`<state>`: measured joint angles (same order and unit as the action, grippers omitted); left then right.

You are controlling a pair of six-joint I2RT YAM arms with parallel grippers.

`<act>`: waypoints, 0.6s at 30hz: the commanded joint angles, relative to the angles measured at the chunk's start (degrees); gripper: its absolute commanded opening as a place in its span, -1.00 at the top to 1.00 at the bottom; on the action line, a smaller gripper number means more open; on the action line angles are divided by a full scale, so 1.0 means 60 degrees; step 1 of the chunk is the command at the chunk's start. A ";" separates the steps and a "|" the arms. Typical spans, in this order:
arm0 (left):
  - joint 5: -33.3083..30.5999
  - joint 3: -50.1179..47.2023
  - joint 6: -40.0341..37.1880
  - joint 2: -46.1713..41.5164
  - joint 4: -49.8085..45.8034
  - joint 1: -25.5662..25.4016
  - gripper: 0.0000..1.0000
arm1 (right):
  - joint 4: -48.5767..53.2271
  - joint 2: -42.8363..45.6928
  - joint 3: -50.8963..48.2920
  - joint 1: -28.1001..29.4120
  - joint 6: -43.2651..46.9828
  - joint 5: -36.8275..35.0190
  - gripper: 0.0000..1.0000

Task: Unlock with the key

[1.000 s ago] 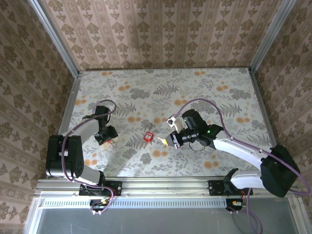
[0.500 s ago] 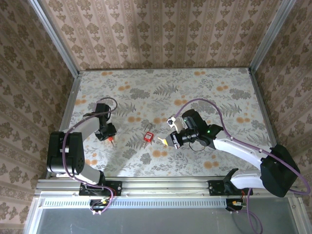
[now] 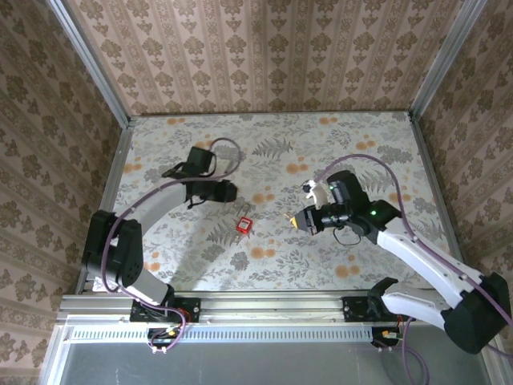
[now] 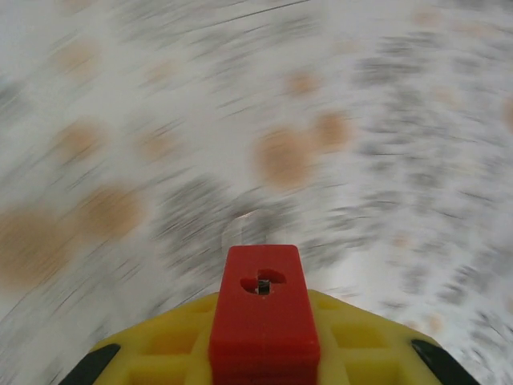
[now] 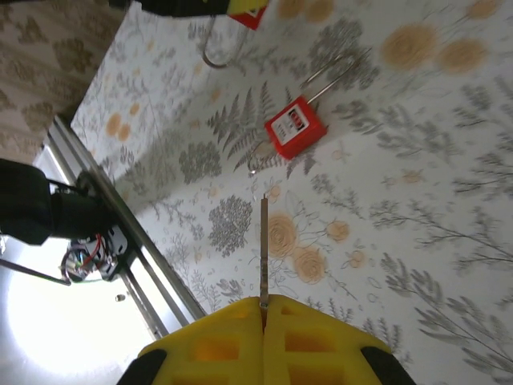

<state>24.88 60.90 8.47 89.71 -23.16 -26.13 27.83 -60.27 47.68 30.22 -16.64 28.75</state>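
Both arms have swung rightward; in the right wrist view, the left gripper pinches a red padlock at 12 o'clock from the key, whose blade juts likewise from the clamped right gripper.

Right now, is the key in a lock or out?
Out. The right gripper pinches the key, its tip bare, clear of the lying padlock.

Blk/wht arms, purple cables, yellow grid jaws, green LED.

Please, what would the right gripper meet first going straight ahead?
Probably the red padlock lying on the table, with the held key arriving ahead of the right gripper; depth is unclear.
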 commanded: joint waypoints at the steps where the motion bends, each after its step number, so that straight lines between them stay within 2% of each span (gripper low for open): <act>1: 0.2422 0.1156 -0.2579 0.1148 -0.1077 -0.0696 1.00 | 0.1291 0.0146 0.0256 -0.0060 0.0063 0.0123 1.00; 4: 0.3067 0.2560 -0.3495 0.2596 -0.3370 -0.0860 1.00 | 0.1458 0.0167 0.0124 -0.0056 -0.0303 -0.0104 1.00; 7: 0.2978 0.3086 -0.4174 0.3192 -0.4744 -0.1461 1.00 | 0.1338 0.0670 -0.0230 -0.0054 -0.0642 -0.0244 1.00; 11: 0.2802 0.3104 -0.4268 0.3358 -0.4878 -0.2284 1.00 | 0.1704 0.1361 -0.0497 -0.0056 -0.0821 -0.0873 1.00; 18: 0.2666 0.3238 -0.4334 0.4138 -0.5438 -0.3265 0.91 | 0.2069 0.1885 -0.0565 -0.0056 -0.0922 -0.1150 1.00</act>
<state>39.33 79.11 -14.96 112.68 -51.66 -44.64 37.60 -49.71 44.51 29.87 -21.41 23.79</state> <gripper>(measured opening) 0.227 0.067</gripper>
